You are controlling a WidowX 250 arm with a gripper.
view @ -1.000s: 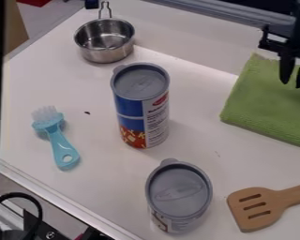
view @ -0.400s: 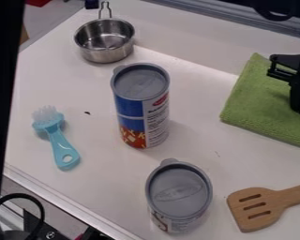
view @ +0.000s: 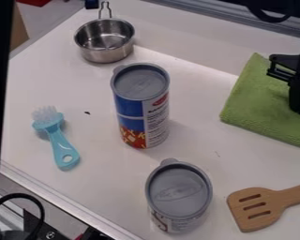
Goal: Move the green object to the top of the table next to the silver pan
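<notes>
At the right edge my black gripper [view: 299,110] hangs with its tip down on the green cloth [view: 256,103]. The cloth lies flat on the table, partly cut off by the frame's right edge. Whether any of its fabric is between the fingers is hidden. The silver pan [view: 105,41] stands upright at the upper left, its handle pointing to the back. The white table [view: 196,84] lies under both.
A tall blue can [view: 141,105] stands between pan and cloth. A grey-lidded can [view: 178,194] is at the front, with a wooden spatula [view: 256,206] to its right. A blue brush [view: 57,136] lies at left.
Since a second ago my gripper has come down onto the cloth and turned; its two fingertips, seen apart before, now overlap. The cloth has not visibly moved.
</notes>
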